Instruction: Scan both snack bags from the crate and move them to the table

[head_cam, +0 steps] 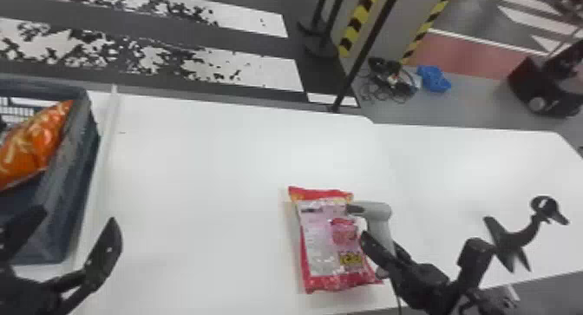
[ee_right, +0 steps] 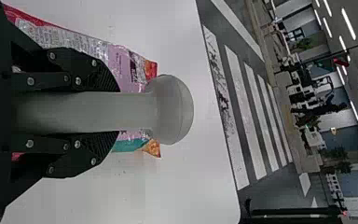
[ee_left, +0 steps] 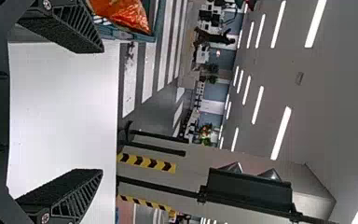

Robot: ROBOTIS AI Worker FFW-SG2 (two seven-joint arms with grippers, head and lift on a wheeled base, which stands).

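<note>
Fingers are hanging wide apart on the left gripper (head_cam: 77, 217) while the orange bag (head_cam: 32, 145) is lying in the crate (head_cam: 73, 149). Right gripper (head_cam: 381, 241)'s slanting in, clamping the scanner (head_cam: 376, 210) by the red bag (head_cam: 321, 244) on the table (head_cam: 195, 184).

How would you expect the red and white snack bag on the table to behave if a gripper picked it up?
The bag would probably crumple, given its thin, creased film. Its glossy surface may be slippery between fingers.

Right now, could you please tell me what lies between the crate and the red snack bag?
The head view shows bare white table between the crate and the red snack bag, with the open left gripper near the crate.
</note>
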